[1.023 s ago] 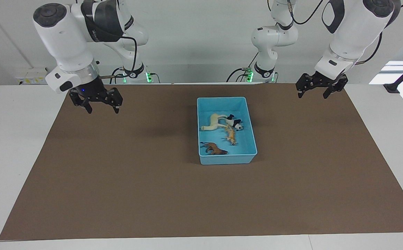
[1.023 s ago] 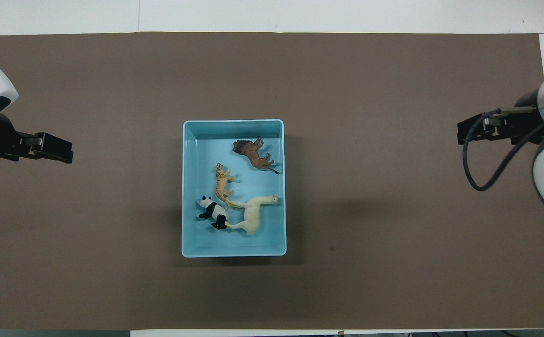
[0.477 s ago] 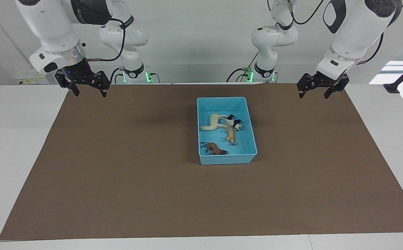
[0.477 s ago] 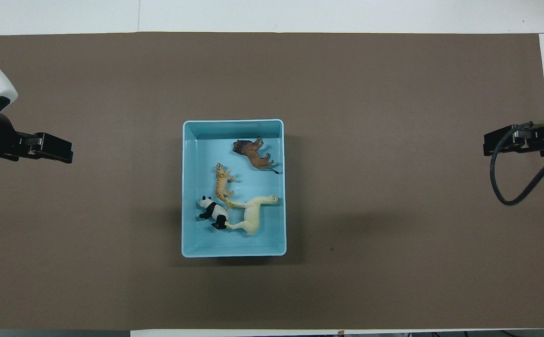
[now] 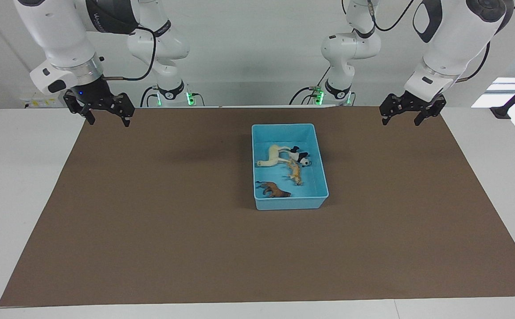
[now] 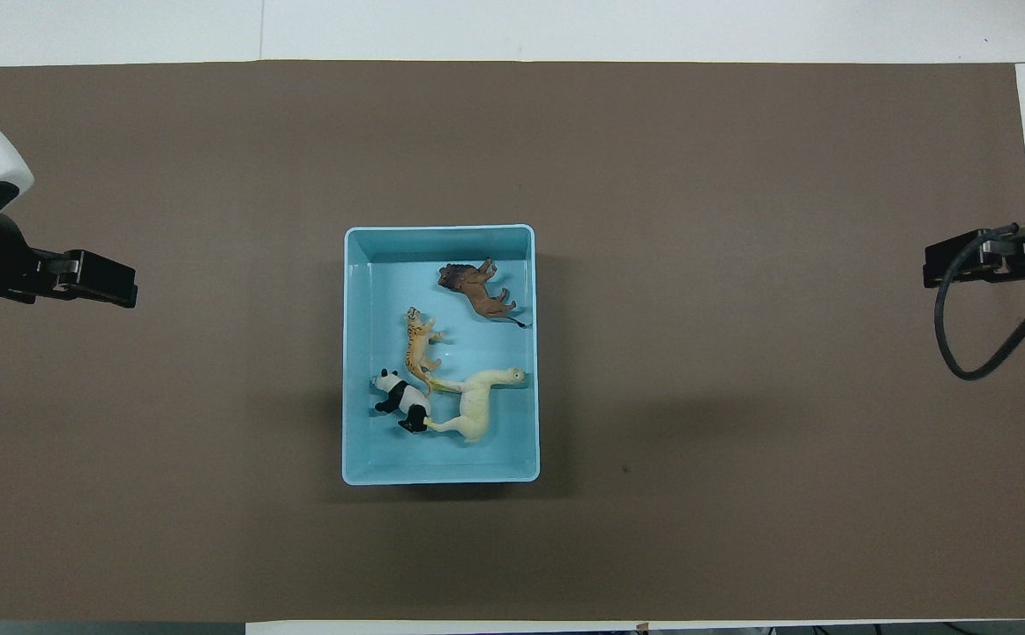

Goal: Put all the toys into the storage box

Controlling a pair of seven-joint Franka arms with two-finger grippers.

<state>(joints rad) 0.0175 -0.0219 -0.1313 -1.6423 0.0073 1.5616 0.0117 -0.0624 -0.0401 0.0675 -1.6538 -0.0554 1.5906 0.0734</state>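
The light blue storage box (image 5: 291, 204) (image 6: 347, 353) stands in the middle of the brown mat. All four toys lie in it: the brown lion (image 5: 276, 190) (image 6: 477, 291), the orange tiger (image 5: 295, 173) (image 6: 421, 347), the black-and-white panda (image 5: 301, 157) (image 6: 400, 401) and the cream long-necked animal (image 5: 275, 156) (image 6: 475, 411). My left gripper (image 5: 399, 120) (image 6: 115, 287) is open and empty, raised over the mat's edge at the left arm's end. My right gripper (image 5: 109, 121) (image 6: 943, 265) is open and empty, raised over the mat's edge at the right arm's end.
The brown mat (image 5: 173, 230) covers most of the white table (image 5: 13, 186). Nothing else lies on the mat around the box.
My right gripper has risen and drawn back toward the right arm's end of the table. My left gripper has hardly moved. The toys and the box have stayed put.
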